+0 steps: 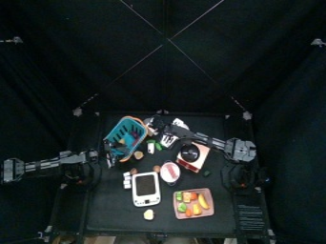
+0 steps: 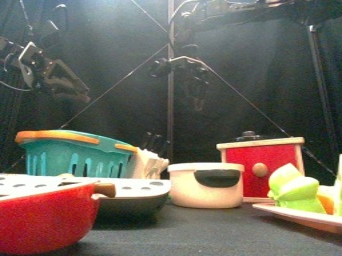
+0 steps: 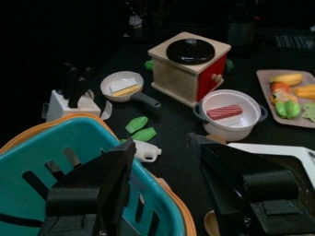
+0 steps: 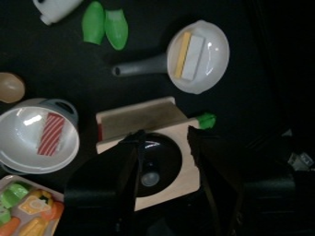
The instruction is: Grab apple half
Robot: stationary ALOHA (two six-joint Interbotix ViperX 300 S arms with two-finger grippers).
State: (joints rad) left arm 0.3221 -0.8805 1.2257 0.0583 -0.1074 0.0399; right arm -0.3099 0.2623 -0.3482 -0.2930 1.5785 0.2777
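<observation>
A small tan round thing (image 4: 10, 88), possibly an apple half, lies beside the white bowl (image 4: 37, 135) that holds a bacon strip; I cannot tell it for sure. My right gripper (image 4: 167, 180) hangs open behind and left of the red box with a black lid (image 4: 145, 129), apart from the tan thing. In the top view it (image 1: 173, 125) is at the table's back middle. My left gripper (image 3: 172, 189) is open and empty over the teal basket (image 3: 50, 175), also seen from above (image 1: 126, 136).
A white pan with butter (image 4: 197, 53), green pea pods (image 4: 105, 26) and a plate of toy food (image 1: 193, 202) lie about. A white scale (image 1: 145, 188) and a red toy apple half stand at the front left.
</observation>
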